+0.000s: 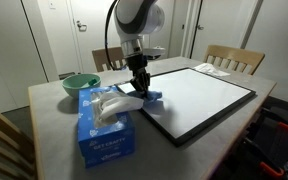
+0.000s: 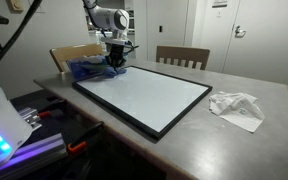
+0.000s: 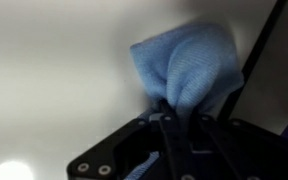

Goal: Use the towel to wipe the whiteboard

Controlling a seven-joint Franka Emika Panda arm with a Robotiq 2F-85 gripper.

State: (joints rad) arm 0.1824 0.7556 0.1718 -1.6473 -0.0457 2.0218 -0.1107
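Observation:
My gripper (image 3: pixel 170 108) is shut on the blue towel (image 3: pixel 189 65), which bunches out ahead of the fingers over the white surface of the whiteboard (image 3: pixel 54 70). In both exterior views the whiteboard (image 1: pixel 206 98) (image 2: pixel 149 92) lies flat on the table, white with a thin black frame. The gripper (image 1: pixel 141 88) (image 2: pixel 115 62) hangs over one corner of the board, the towel (image 1: pixel 152 97) (image 2: pixel 117 68) touching or just above the surface there. The board's black edge (image 3: pixel 269 45) runs along the right of the wrist view.
A blue tissue box (image 1: pixel 105 123) with white tissue sticking out stands beside the board's corner. A green bowl (image 1: pixel 81 84) sits behind it. Crumpled white paper (image 2: pixel 239 107) lies on the grey table (image 2: pixel 244 140) past the board's other end. Wooden chairs (image 1: pixel 234 58) (image 2: pixel 182 56) line the table's edges.

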